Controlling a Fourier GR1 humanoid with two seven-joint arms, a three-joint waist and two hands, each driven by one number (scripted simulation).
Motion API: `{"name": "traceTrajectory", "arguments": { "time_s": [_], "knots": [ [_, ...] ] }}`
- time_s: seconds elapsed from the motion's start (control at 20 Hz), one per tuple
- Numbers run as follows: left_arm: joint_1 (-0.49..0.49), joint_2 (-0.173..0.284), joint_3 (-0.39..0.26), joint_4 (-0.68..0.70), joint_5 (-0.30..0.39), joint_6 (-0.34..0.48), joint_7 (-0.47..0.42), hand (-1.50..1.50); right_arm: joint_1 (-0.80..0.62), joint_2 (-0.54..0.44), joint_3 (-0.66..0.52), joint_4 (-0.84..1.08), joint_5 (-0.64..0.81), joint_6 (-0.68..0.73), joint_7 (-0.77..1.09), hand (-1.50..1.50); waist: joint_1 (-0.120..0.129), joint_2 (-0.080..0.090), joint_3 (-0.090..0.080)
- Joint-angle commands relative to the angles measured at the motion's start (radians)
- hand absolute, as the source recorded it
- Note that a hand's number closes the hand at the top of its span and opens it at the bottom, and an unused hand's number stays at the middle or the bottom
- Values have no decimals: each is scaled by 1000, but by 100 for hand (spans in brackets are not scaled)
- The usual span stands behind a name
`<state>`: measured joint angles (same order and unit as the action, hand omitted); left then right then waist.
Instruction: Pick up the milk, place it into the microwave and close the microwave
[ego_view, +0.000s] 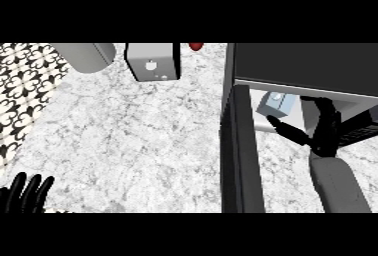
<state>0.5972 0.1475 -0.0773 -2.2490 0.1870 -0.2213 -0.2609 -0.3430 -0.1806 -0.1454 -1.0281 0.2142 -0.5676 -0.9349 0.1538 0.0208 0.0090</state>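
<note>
The milk (277, 103), a small blue and white carton, sits inside the microwave (310, 67). No words on it can be read. The microwave door (242, 150) stands wide open over the marble counter (133, 130). The right hand (319, 131) is just beside the milk with its fingers spread and holds nothing. The left hand (26, 194) rests open at the bottom left corner, fingers up.

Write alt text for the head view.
The right hand, fingers open, reaches at the open microwave, where the milk carton sits inside. The microwave door stands open over a marble counter; the left hand rests open at lower left.
</note>
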Motion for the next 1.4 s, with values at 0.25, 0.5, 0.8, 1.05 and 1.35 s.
{"name": "traceTrajectory", "arguments": {
  "time_s": [0.25, 0.5, 0.8, 1.05, 1.35],
  "knots": [
    [-47, 12, -18, 3, -19, -6, 19, -150, -184, 45, 1, 218, 1, 43, 247, -150, 71, 44, -7],
    [-71, -3, -47, 39, -41, 5, 33, -150, -355, 21, -20, 356, -18, 104, 372, -150, 51, 45, -5],
    [-90, -15, -69, 45, -74, 18, 36, -150, -524, -21, -53, 542, -9, 141, 453, -150, 22, 41, -4],
    [-92, -49, -112, 39, -148, 63, 46, -150, -587, -26, -70, 657, -2, 147, 430, -150, -6, 34, -3],
    [-87, -66, -149, 9, -153, 72, 65, -150, -617, -89, -97, 744, -13, 231, 371, -150, -13, 36, -2]
  ]
}}
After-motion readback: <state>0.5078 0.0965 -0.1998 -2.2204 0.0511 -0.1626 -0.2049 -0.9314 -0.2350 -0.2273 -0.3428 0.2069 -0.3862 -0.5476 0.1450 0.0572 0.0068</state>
